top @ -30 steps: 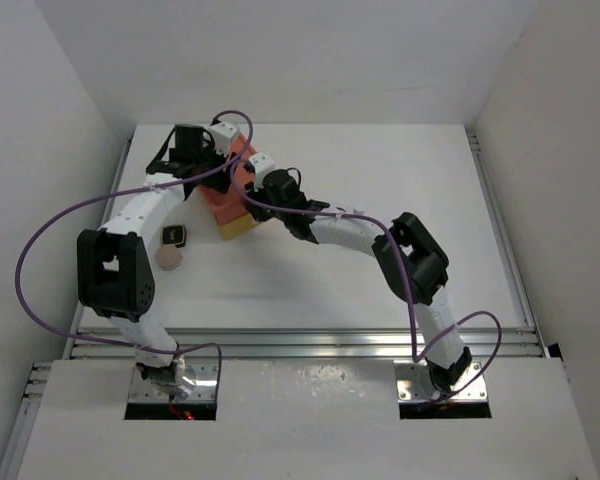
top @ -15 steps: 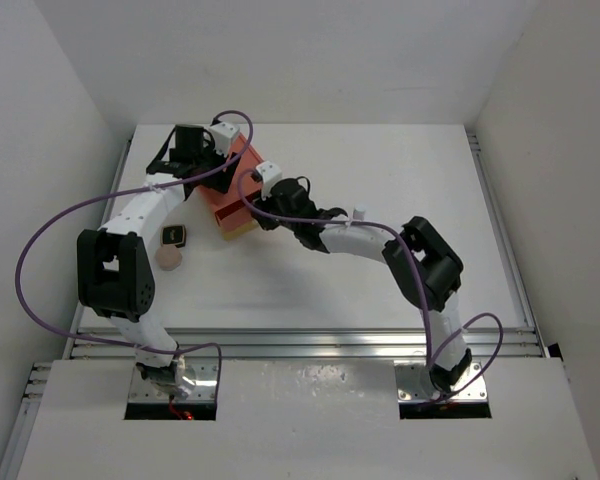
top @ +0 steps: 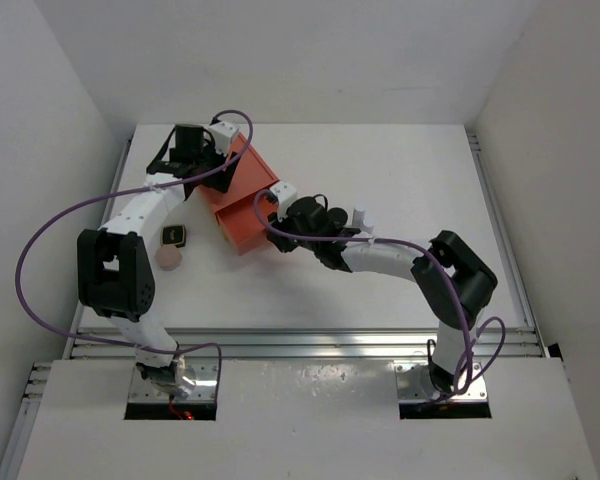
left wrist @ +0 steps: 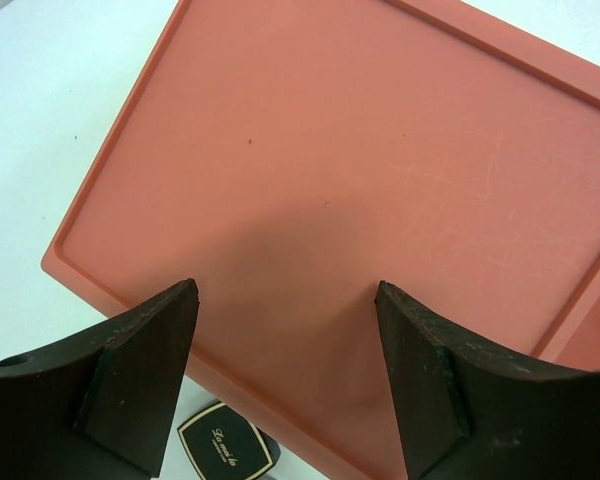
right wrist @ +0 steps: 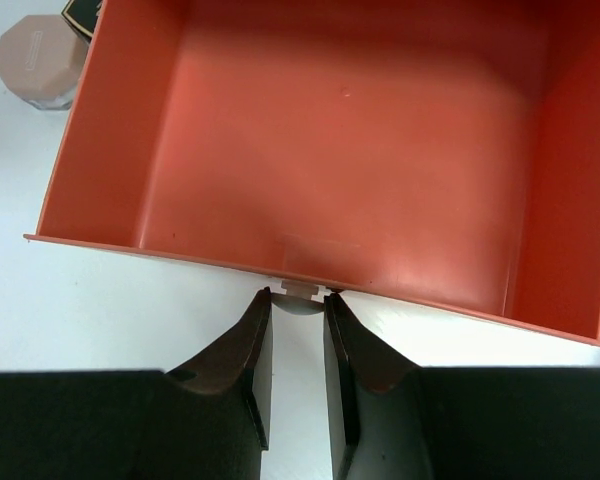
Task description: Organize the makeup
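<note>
One end effector [right wrist: 296,297] seemingly around knob [right wrist: 298,303]

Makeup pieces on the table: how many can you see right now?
4: a dark square case and a peach puff lie left of the coral-red drawer box; a small white tube and a round black piece stand to its right. Others may be hidden.

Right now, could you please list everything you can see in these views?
drawer box: one, coral-red, far left of table
drawer: one, coral-red, open, nothing inside
knob: one, pale grey, on the drawer front
dark square case: one, black, left of the box
round puff: one, peach, just nearer than the case
small tube: one, white, upright, right of the box
round piece: one, black, right of the box
table: one, white
left gripper: open, above the box top
right gripper: shut on the knob
</note>
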Robot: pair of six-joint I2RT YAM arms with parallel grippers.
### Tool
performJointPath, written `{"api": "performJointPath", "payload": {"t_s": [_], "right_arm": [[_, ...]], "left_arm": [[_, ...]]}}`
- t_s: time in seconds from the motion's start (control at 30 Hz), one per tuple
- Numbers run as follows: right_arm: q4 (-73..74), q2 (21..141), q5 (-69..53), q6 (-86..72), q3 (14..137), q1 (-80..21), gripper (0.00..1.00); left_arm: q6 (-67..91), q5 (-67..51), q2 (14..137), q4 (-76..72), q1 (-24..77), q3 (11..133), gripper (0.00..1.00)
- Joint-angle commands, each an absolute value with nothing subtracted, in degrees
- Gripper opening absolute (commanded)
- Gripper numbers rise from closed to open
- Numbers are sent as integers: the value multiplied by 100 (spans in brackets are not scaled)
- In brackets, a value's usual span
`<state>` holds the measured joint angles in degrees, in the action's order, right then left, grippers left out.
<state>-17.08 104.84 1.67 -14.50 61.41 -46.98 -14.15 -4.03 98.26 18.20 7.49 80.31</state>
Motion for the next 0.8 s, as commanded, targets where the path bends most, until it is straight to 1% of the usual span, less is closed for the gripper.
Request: {"api": "performJointPath", "payload": {"t_s": [0.0, 0.03, 0.1, 0.13, 0.17, 0.23, 0.27, 0.3, 0.33, 0.37, 0.43, 0.6, 0.63, 0.7, 0.77], "right_arm": [[-1688, 10240, 26, -1380, 6047, -4737, 4], [-1670, 10213, -130, -1328, 6003, -4746, 22], [-1653, 10169, -202, -1257, 6012, -4755, 33], [-1591, 10169, -211, -1239, 6020, -4737, 40], [-1504, 10073, -211, -1152, 6081, -4746, 50], [-1302, 9985, -237, -1064, 6152, -4755, 61], [-1135, 9802, -237, -1003, 6196, -4729, 71], [-942, 9748, -281, -924, 6240, -4746, 74], [-836, 9686, -290, -888, 6258, -4746, 77], [-635, 9555, -290, -862, 6293, -4737, 81], [-318, 9300, -281, -730, 6319, -4720, 82], [709, 8825, -237, -484, 6460, -4685, 91], [799, 8642, -246, -466, 6477, -4641, 92], [1246, 8430, -334, -431, 6530, -4501, 93], [1563, 8350, -360, -457, 6548, -4377, 93]], "left_arm": [[-1468, -194, 9896, 1854, 782, 8060, 77], [-1468, -193, 9896, 1854, 782, 8060, 79], [-1468, -193, 9896, 1854, 782, 8060, 80], [-1468, -193, 9896, 1854, 782, 8060, 82], [-1468, -193, 9896, 1854, 782, 8120, 84], [-1686, -193, 9896, 1942, 782, 8252, 90], [-1748, -193, 9896, 2003, 782, 8453, 93], [-1827, -193, 9844, 2152, 782, 8568, 95], [-1880, -246, 9844, 2232, 782, 8682, 100], [-1881, -246, 9844, 2293, 782, 8788, 100], [-1934, -246, 9844, 2503, 782, 9096, 100], [-1934, -580, 9791, 3022, 782, 9877, 100], [-1934, -580, 9713, 3241, 782, 10262, 100], [-1934, -580, 9563, 3401, 782, 10607, 100], [-1794, -327, 9091, 3401, 721, 10556, 100]]}}
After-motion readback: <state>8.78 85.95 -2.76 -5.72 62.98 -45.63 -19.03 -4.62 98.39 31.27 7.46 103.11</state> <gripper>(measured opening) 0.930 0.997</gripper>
